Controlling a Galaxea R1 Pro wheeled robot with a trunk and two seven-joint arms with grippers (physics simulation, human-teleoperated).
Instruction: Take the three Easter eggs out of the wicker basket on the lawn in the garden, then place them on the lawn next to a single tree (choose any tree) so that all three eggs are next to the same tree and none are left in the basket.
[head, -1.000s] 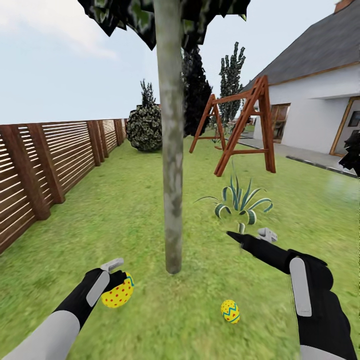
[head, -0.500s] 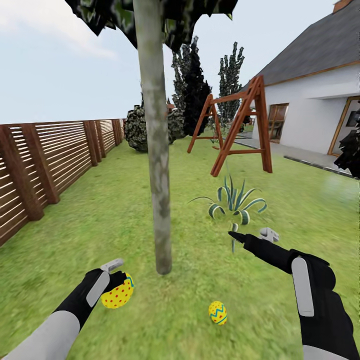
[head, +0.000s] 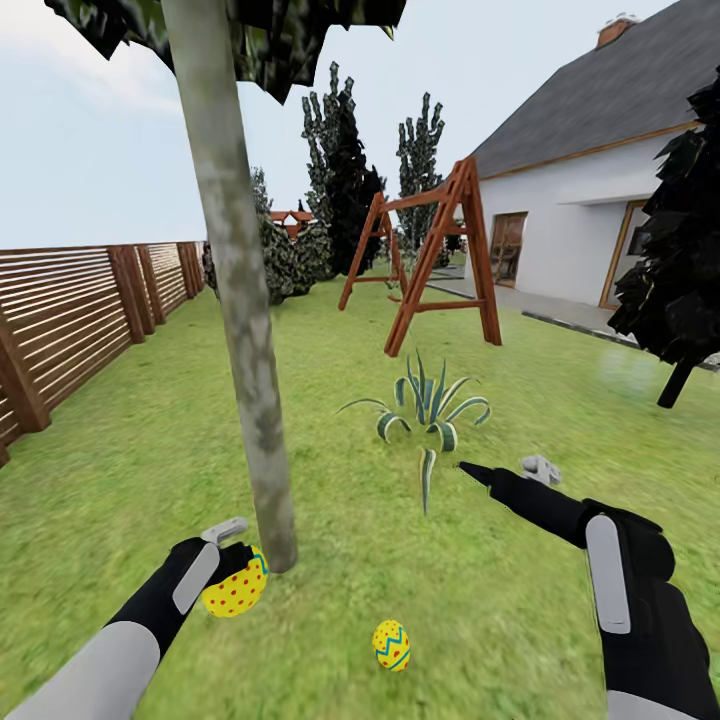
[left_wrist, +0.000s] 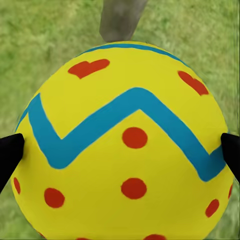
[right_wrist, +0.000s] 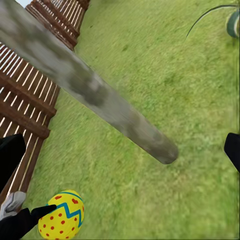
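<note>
On the lawn (head: 150, 440), the tree (head: 245, 370) rose just beyond the left fingers (head: 235, 560), which pinched one Easter egg (head: 236, 586); a second egg (head: 391, 645) lay on grass between the arms. The right fingers (head: 500, 470) hung spread, empty. Released this high, the held egg could roll away from the trunk.

Tree trunk (head: 245, 330) blocks just ahead of left claw (head: 232, 553); open lawn (head: 480, 620) rightward.
</note>
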